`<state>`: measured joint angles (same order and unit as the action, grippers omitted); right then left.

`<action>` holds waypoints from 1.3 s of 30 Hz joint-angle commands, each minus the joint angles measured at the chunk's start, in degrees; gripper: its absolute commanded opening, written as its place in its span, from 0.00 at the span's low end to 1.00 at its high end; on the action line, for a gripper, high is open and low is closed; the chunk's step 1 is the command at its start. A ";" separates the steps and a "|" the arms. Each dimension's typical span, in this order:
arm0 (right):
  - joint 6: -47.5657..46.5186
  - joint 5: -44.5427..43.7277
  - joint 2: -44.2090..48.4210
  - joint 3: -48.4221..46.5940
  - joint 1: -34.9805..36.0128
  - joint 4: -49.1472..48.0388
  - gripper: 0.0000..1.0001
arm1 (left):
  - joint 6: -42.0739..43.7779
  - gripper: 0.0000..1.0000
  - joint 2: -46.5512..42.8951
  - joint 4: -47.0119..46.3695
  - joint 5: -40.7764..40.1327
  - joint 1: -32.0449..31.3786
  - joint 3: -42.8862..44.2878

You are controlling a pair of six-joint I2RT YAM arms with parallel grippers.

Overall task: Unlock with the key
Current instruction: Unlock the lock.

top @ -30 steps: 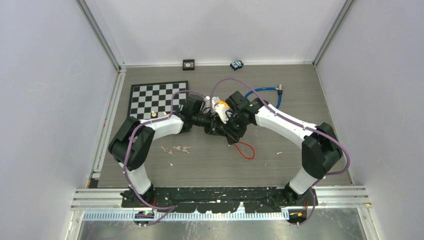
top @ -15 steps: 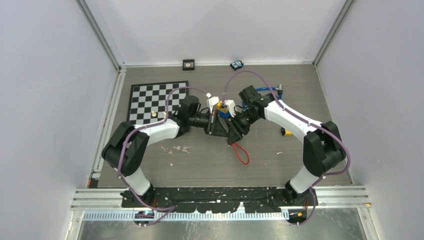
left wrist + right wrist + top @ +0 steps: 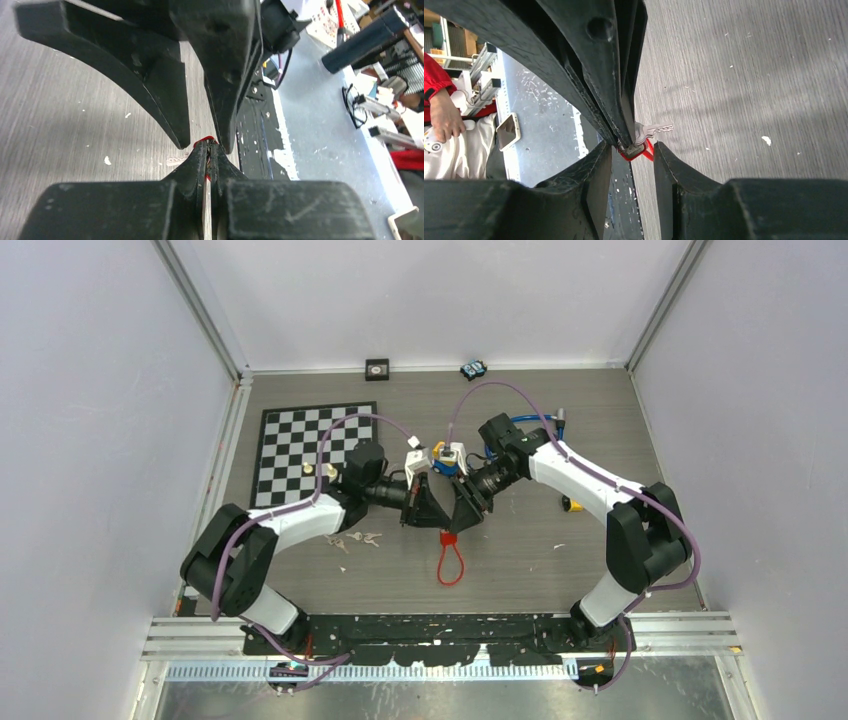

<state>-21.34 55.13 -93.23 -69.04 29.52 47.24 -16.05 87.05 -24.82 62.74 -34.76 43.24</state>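
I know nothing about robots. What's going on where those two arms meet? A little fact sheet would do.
Left claw: shut on the small silver metal key
Right claw: open, its fingers either side of the left claw's tip
Red cord loop: trails from the key towards the arms' bases
Spare silver keys: loose, left of the claws

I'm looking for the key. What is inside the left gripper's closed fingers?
The left gripper pinches a silver key, whose blade juts out to one side, with a red loop right beside it. The key's head is covered by the fingers.
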 commanded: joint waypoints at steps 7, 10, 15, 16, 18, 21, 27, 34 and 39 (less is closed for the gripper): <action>1.12 -5.23 2.74 0.08 -1.47 -10.98 0.00 | 6.99 0.00 -2.18 4.85 8.21 0.00 -1.50; 5.04 -9.98 3.48 0.76 -1.46 -14.31 0.08 | 4.05 0.00 -2.37 5.06 3.72 1.66 -1.29; 9.74 -16.97 5.22 1.55 -1.48 -18.41 0.43 | -2.42 0.00 -0.94 6.20 -4.59 6.31 0.47; 10.46 -17.81 5.71 1.80 -1.48 -19.04 0.48 | -4.28 0.00 -0.60 6.56 -6.54 7.52 0.97; 11.40 -18.96 6.54 2.02 -1.48 -20.17 0.56 | -8.11 0.00 0.42 8.06 -9.61 9.83 2.61; 13.78 -20.48 6.60 0.77 -1.31 -20.75 0.69 | -13.95 0.00 1.47 10.46 -13.38 12.56 4.73; 15.25 -26.88 4.03 -2.97 2.55 -19.40 0.74 | -25.30 0.00 1.70 13.61 -19.97 13.58 7.27; 15.90 -32.46 -0.18 -6.67 6.43 -19.19 0.77 | -33.08 0.00 2.84 16.11 -21.37 13.58 8.63; 16.59 -32.43 -2.43 -8.36 7.39 -19.13 0.78 | -36.45 0.00 2.87 11.80 -20.31 13.43 6.69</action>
<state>-5.87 24.40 -94.63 -74.19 36.56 29.19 -47.35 90.30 -9.10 41.50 -21.02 50.22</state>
